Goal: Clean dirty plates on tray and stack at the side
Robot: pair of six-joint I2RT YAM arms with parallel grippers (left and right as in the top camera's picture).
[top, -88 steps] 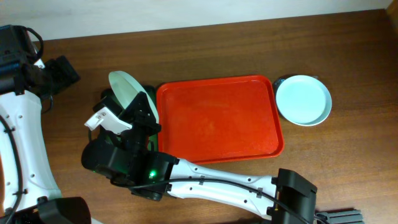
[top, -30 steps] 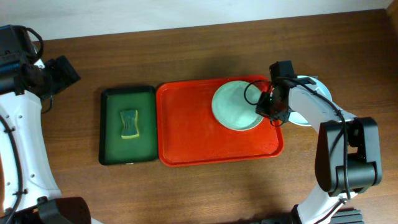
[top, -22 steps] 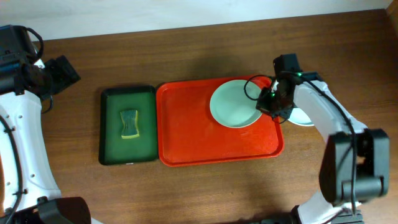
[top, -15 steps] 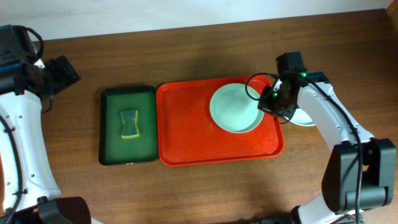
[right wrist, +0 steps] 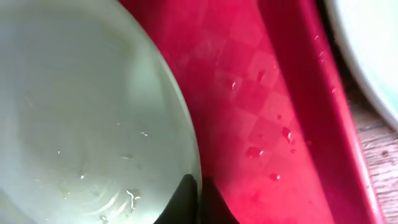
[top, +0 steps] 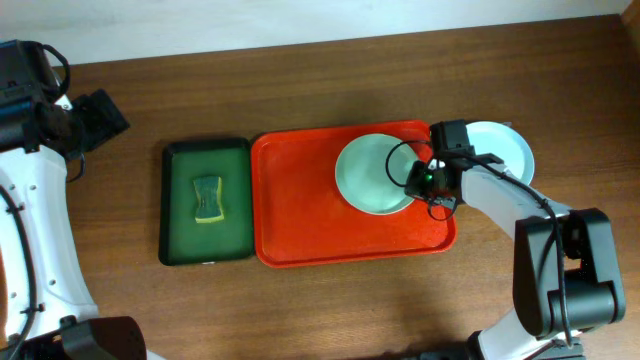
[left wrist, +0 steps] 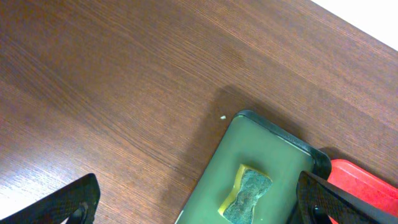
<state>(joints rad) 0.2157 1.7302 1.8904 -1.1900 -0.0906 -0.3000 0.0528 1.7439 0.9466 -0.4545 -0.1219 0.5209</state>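
The right gripper (top: 414,181) sits nearer and further left than before; the mint plate (top: 368,172) is nudged left, and the side plate (top: 500,155) shows more.

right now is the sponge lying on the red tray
No, the sponge lies in the dark green tray beside the red tray.

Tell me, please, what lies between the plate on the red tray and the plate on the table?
The tray's raised rim, clear in the right wrist view; overhead, the right gripper too.
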